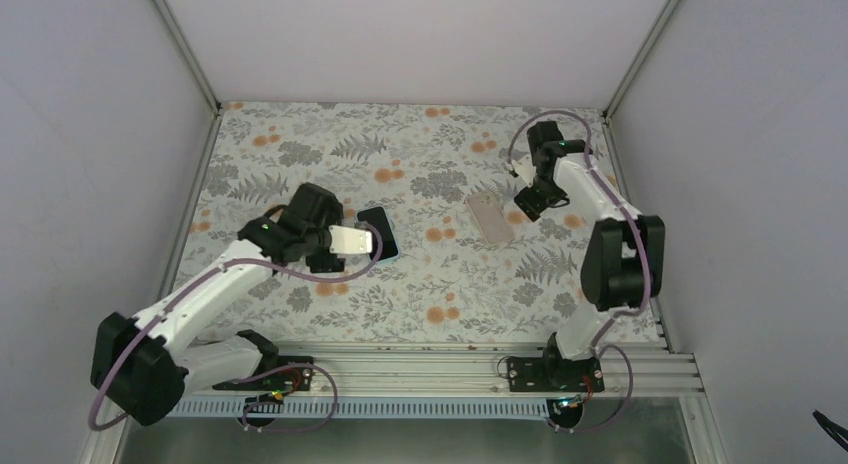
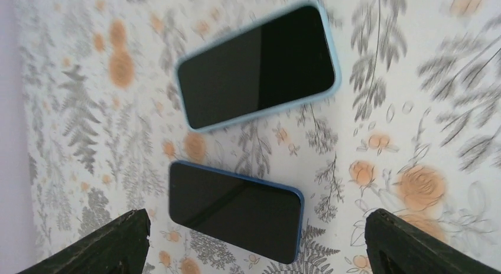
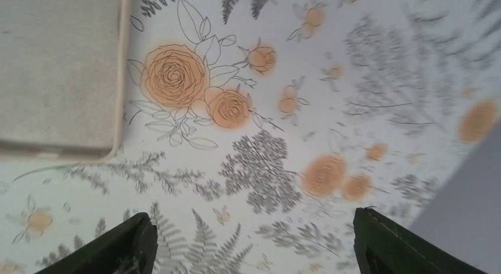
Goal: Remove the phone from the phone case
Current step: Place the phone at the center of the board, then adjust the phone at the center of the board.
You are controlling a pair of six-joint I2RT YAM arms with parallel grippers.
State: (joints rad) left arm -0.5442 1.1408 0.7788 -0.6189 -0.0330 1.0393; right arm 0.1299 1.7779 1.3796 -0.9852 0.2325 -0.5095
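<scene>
**State of the tools.** The left gripper [image 1: 360, 241] hangs low over the floral-printed table cover [image 1: 300, 154]. Its jaws are spread wide with nothing between them. The right gripper [image 1: 528, 202] is likewise spread and empty.

**Location of the work.** The left wrist view shows two handsets lying flat, screen up, near each other but not touching.
- The black-screened phone in a pale blue case [image 2: 260, 64] lies farther from the fingers.
- The black-screened phone with a darker blue rim [image 2: 233, 209] lies nearly centred between them.

Whether the darker rim is a second case or the handset's own frame cannot be told. The pale blue case is judged the likelier subject of the task.

Well apart from both handsets, just beside the right gripper, lies a flat beige slab with rounded corners [image 3: 59, 67]. Its nature cannot be told.

**Handling.**
- The phone is probably rigid, fairly dense and smooth, and its glass face is fragile.
- The case is probably a soft, pliable shell with a lip gripping the screen edge.
- Lying flat, the assembly offers only a thin edge, so the fingers must reach down to the cover.

**Where to take hold.** Grip across the two long edges of the case — never on the glass. Pin it with one gripper and peel a corner lip back with the other, since corners likely release first.
</scene>
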